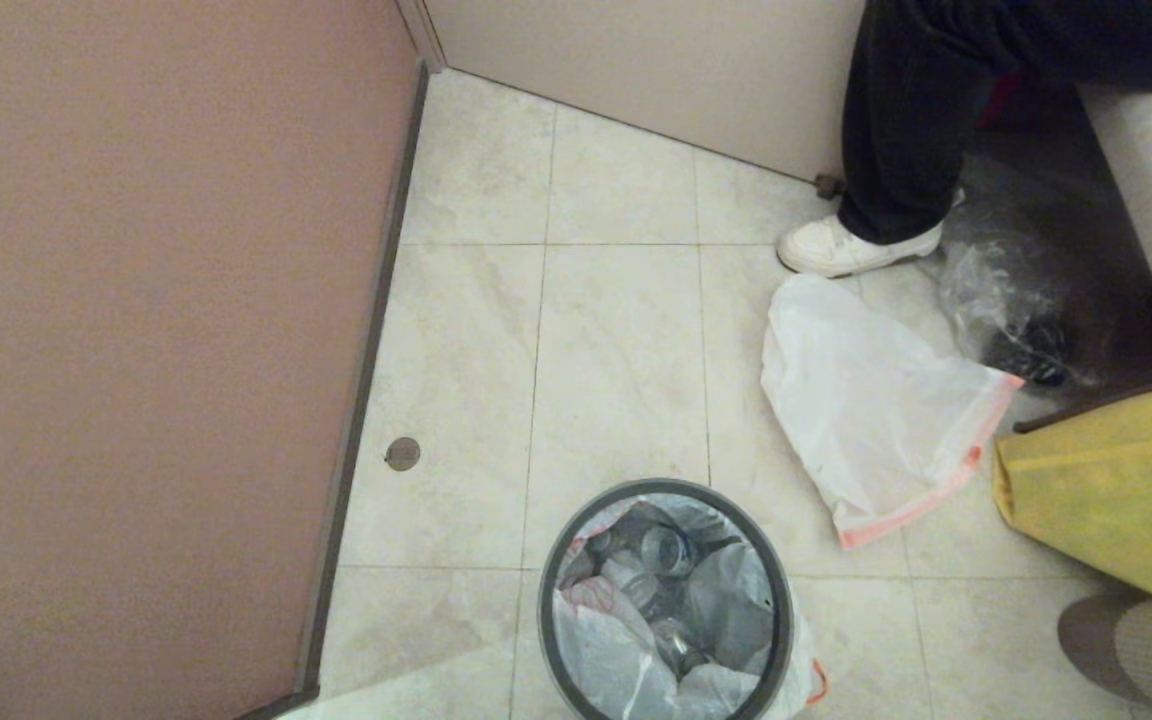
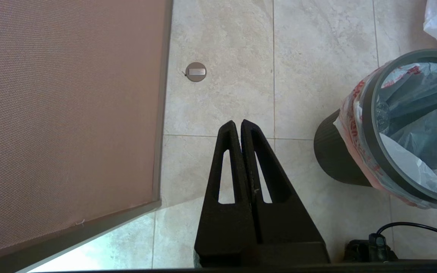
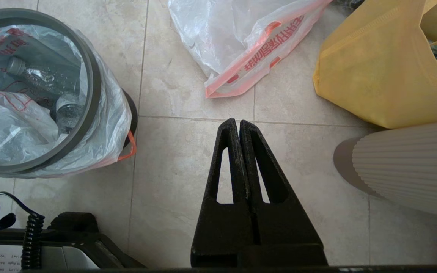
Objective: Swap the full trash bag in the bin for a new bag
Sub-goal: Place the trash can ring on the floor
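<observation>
Step 1 not begun: full bag (image 1: 671,610) sits in bin (image 1: 554,590); new bag (image 1: 866,410) flat on floor nearby. Left gripper (image 2: 237,127) and right gripper (image 3: 238,125) closed, empty, above the floor. Next: open, grasp hem.

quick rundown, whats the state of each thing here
full trash bag: in the bin, mouth open, hem folded over the rim
bin: upright
new bag: lying flat on the floor
left gripper: shut, empty
right gripper: shut, empty
</observation>
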{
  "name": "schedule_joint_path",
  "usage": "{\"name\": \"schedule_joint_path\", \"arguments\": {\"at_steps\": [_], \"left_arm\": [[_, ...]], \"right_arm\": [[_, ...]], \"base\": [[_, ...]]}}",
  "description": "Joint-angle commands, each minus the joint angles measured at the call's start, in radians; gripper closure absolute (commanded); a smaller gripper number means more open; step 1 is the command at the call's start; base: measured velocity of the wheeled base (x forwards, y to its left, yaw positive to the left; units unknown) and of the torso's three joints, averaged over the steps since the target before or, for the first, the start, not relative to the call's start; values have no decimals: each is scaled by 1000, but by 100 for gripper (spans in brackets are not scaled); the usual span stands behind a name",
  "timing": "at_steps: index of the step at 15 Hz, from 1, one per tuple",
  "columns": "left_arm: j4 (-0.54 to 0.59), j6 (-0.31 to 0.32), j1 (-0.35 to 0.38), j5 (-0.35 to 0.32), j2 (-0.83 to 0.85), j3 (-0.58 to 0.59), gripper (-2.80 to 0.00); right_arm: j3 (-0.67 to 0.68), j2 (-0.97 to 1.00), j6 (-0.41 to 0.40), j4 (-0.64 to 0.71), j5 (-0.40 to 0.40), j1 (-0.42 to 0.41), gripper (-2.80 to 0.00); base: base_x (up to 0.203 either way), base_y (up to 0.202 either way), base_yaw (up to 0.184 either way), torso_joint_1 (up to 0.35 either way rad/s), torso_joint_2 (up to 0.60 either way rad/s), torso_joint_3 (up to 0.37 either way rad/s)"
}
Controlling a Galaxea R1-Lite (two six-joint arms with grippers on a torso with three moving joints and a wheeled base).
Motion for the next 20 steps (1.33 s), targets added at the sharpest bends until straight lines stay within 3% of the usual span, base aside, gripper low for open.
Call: {"name": "schedule_joint_path", "arguments": {"at_steps": [1, 11, 17, 20], "left_arm": [[1, 0, 0, 0, 1, 0, 0], [0, 0, 0, 0, 1, 0, 0], [0, 0, 0, 0, 1, 0, 0], [0, 0, 0, 0, 1, 0, 0]], "right_arm": [[0, 2, -1, 0, 0, 0, 0], [0, 2, 12, 0, -1, 0, 0], [-1, 1, -23, -1, -3, 0, 0], [-138, 23, -23, 29, -15, 0, 0]], "base": [[0, 0, 0, 0, 0, 0], [0, 0, 0, 0, 0, 0], [0, 0, 0, 0, 0, 0], [0, 0, 0, 0, 0, 0]]}}
